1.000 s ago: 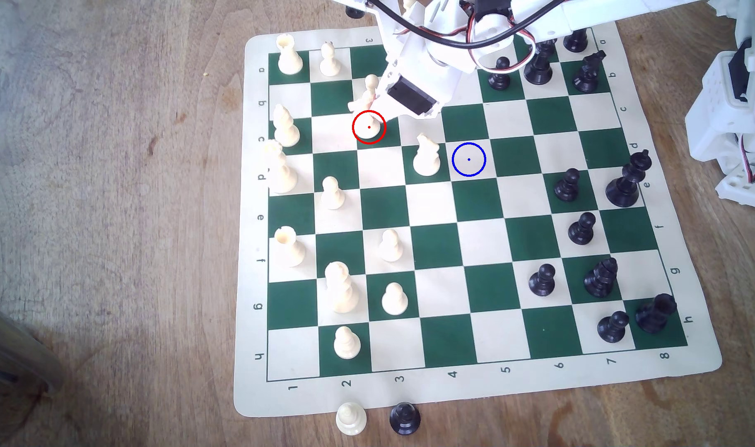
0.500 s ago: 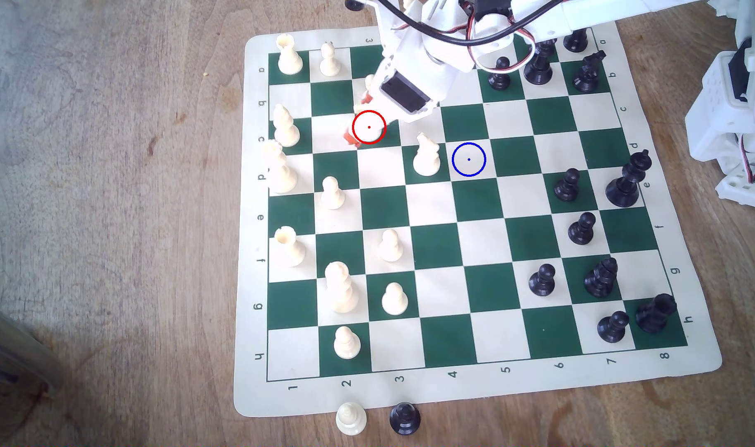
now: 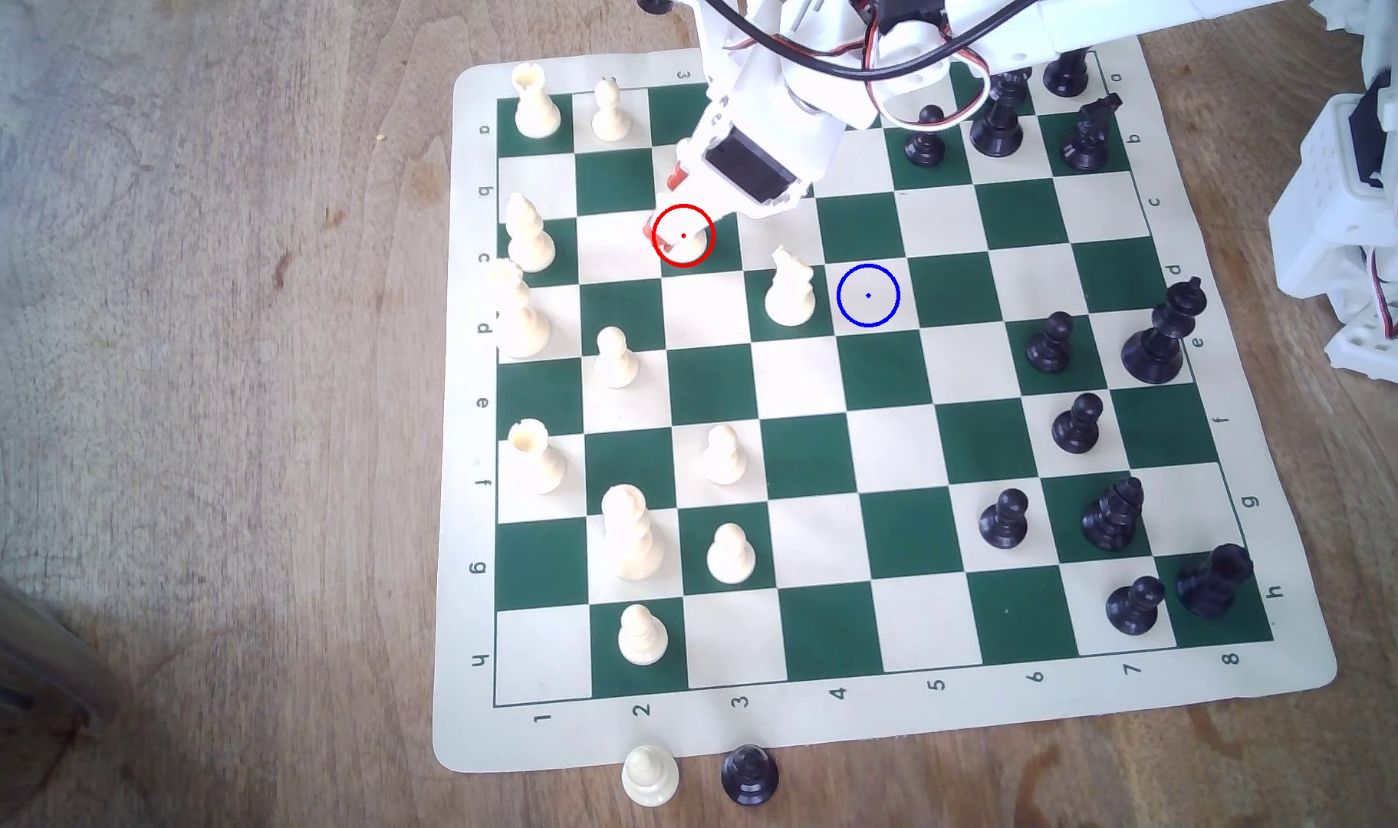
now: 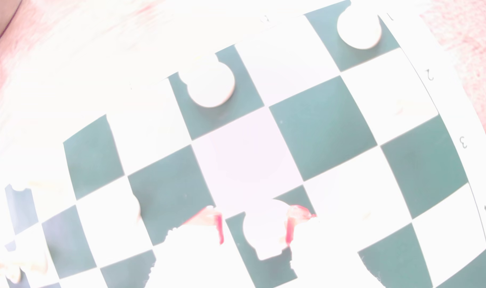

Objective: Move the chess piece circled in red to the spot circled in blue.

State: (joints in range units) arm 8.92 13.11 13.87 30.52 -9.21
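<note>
The chess piece (image 3: 687, 243), a cream knight, stands on the red-ringed green square near the board's far side. My gripper (image 3: 663, 205) is lowered over it, and its red-tipped fingers (image 3: 649, 231) straddle the knight. In the washed-out wrist view the chess piece (image 4: 265, 229) sits between the two fingers (image 4: 219, 227), with a clear gap on one side, so the gripper (image 4: 255, 225) is open. The spot (image 3: 868, 295) is a bare cream square with a blue ring, two squares toward the exterior view's right.
Another cream knight (image 3: 789, 290) stands between the chess piece and the spot. A cream pawn (image 3: 684, 148) is just behind the gripper. Black pieces (image 3: 998, 127) crowd the board's right side. Two pieces (image 3: 649, 776) lie off the board at the near edge.
The gripper has shifted slightly around the knight. Its red-tipped fingers opened and are now closing in on the piece. The knight has not moved.
</note>
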